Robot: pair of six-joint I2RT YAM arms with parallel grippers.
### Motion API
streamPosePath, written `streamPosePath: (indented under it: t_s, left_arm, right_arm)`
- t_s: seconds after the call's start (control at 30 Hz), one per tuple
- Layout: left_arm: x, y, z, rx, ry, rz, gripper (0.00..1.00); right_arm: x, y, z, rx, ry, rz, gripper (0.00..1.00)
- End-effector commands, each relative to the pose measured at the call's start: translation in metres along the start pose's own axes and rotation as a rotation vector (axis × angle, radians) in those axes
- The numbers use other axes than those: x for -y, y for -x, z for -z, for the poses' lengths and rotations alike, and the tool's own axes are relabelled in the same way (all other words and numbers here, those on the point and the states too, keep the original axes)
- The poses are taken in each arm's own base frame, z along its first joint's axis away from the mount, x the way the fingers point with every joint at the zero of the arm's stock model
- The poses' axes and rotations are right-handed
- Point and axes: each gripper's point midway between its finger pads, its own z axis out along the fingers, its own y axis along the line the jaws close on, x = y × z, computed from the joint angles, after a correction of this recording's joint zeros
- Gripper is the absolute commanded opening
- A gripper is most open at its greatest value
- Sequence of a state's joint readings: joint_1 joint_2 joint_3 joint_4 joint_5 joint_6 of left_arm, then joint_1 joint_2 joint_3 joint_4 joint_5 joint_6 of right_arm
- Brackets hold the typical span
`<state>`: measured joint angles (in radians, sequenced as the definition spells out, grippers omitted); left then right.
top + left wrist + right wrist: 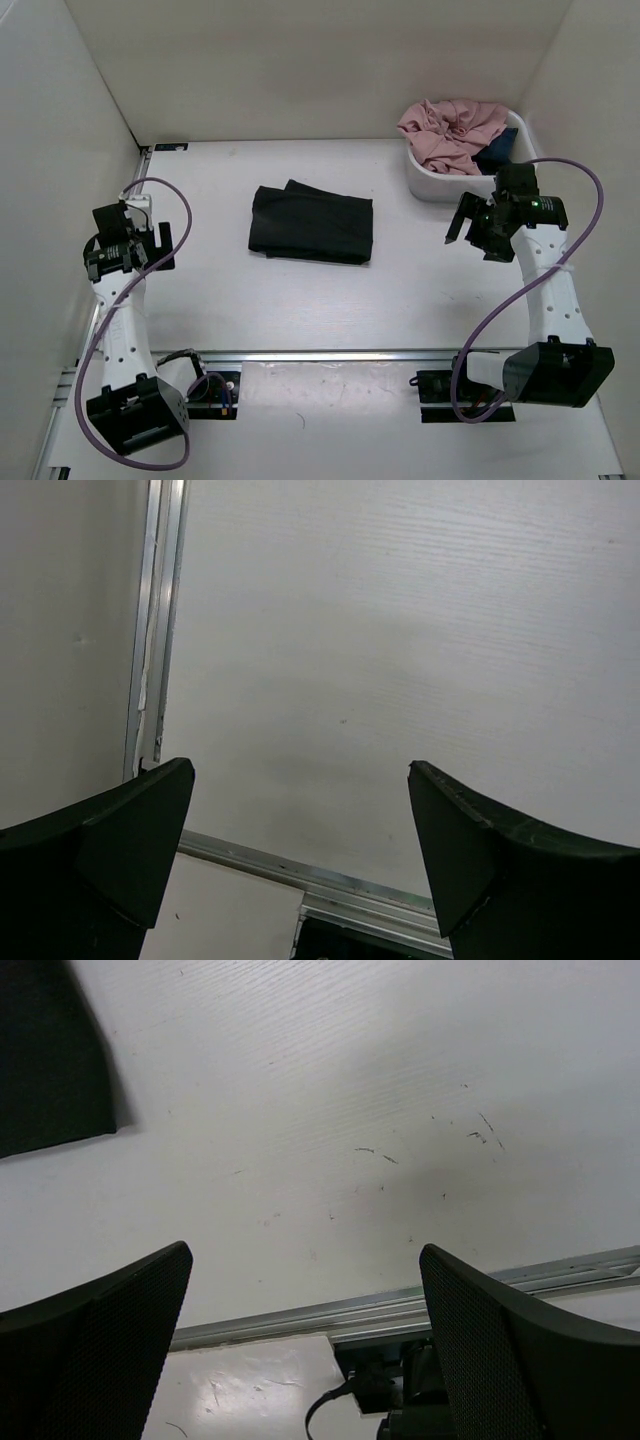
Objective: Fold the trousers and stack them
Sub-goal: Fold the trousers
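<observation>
two grippers are spread wide with nothing in them: my left gripper (300, 790) hangs at 9 o'clock of the trousers (311, 224) and my right gripper (305, 1265) at 3 o'clock, both well apart from them. i see the black trousers lying folded flat near the middle of the table (300, 310). at 2 o'clock of them sits a white tub (425, 182) holding a pink garment (452, 133) and a dark blue garment (497, 150).
</observation>
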<state>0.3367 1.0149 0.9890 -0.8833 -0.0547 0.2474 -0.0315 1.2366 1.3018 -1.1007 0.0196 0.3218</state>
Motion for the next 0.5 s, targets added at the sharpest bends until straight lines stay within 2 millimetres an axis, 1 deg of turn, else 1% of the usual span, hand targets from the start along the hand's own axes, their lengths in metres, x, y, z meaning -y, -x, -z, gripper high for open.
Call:
streamPosePath:
  t_s: [0.0,0.3,0.43,0.47]
  left_arm:
    - [-0.0033,0.0226,0.0183,0.097,-0.015,0.051,1.00]
    - [-0.0009,0.0188,0.0209,0.090,-0.033,0.056,1.00]
    - [-0.0009,0.0188,0.0209,0.090,-0.033,0.056,1.00]
    - [-0.0013,0.0188,0.0209,0.091,-0.032,0.047,1.00]
  right_arm:
    - [-0.0036,0.0142,0.0135,0.064,0.018,0.033,0.99]
    - [0.0000,0.0124,0.0113,0.058,0.005,0.059,0.99]
    - [-0.0022,0.0139,0.0117,0.076,0.020,0.061,0.99]
    - [-0.0033,0.0177,0.0087,0.092,0.025,0.061,0.99]
